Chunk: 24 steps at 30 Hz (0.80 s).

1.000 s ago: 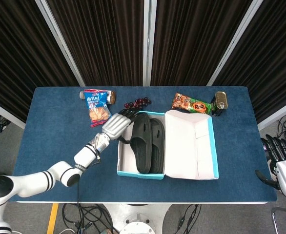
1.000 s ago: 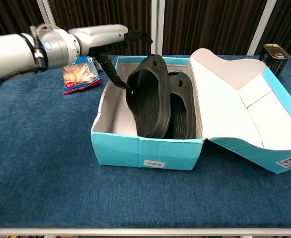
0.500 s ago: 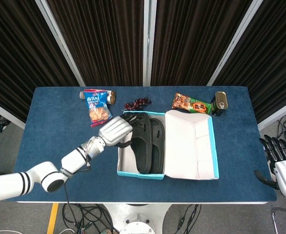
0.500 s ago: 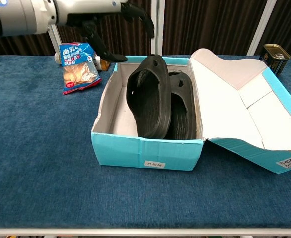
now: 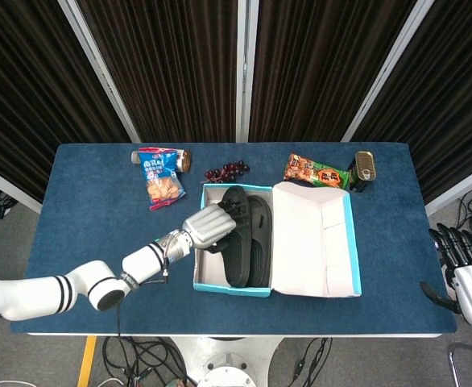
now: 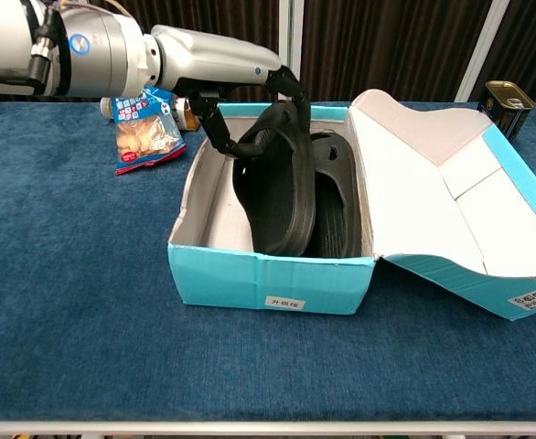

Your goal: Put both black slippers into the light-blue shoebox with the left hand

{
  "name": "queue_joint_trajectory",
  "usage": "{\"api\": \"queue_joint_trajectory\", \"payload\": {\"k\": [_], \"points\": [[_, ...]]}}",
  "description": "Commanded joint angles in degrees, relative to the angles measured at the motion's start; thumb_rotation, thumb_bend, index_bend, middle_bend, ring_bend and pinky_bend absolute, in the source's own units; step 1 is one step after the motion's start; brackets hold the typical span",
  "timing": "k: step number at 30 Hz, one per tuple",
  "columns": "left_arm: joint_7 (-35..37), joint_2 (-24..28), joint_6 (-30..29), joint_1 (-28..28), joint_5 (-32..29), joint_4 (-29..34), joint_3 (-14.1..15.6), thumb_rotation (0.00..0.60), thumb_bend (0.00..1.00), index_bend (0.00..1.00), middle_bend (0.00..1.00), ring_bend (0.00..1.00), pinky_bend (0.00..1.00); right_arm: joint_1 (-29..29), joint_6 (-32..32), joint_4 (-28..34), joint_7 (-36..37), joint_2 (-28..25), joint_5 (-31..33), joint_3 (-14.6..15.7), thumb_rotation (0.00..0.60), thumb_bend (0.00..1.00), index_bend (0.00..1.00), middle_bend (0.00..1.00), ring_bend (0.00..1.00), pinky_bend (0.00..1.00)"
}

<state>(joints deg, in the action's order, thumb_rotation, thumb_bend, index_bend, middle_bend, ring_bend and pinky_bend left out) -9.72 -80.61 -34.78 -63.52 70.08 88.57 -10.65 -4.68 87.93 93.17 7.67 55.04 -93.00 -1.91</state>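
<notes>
The light-blue shoebox sits open on the blue desk, its white-lined lid folded flat to the side away from the left robot hand. Both black slippers lie inside the shoebox, side by side, their long axes running from the shoebox's front wall to its back wall. The slipper nearer the lid lies low in the shoebox. The other slipper stands tilted on its edge, leaning against its partner, with its back end rising above the rim of the shoebox.

The left robot hand reaches over the shoebox wall farthest from the lid. In the chest view its dark fingers curl around the raised back end of the tilted slipper, one above it and one below, touching it, so the left robot hand grips that slipper.

The right robot hand is well apart from the shoebox, beyond the desk edge on the lid side, holding nothing with its fingers spread.

Behind the shoebox lie a snack bag, a bunch of dark grapes, an orange snack packet and a tin can.
</notes>
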Motion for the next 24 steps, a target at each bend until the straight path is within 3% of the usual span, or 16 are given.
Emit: {"api": "queue_joint_trajectory", "payload": {"k": [1, 20, 24], "points": [[-2.2, -0.6, 1.1, -0.9, -3.4, -0.8, 1.1, 0.600, 0.40, 0.26, 0.14, 0.00, 0.11, 0.0, -0.1, -0.1, 0.1, 0.0, 0.1, 0.0, 0.600, 0.13, 0.00, 0.04, 0.00, 0.00], [-10.7, -2.3, 0.3, -2.9, -14.9, -2.5, 6.5, 0.600, 0.39, 0.26, 0.14, 0.00, 0.11, 0.0, 0.0, -0.2, 0.3, 0.1, 0.0, 0.0, 0.600, 0.13, 0.00, 0.04, 0.00, 0.00], [-9.8, -1.5, -1.3, -2.3, -15.3, -0.4, 6.0, 0.600, 0.39, 0.26, 0.14, 0.00, 0.11, 0.0, 0.3, -0.1, 0.2, 0.1, -0.2, 0.0, 0.600, 0.13, 0.00, 0.04, 0.00, 0.00]]}}
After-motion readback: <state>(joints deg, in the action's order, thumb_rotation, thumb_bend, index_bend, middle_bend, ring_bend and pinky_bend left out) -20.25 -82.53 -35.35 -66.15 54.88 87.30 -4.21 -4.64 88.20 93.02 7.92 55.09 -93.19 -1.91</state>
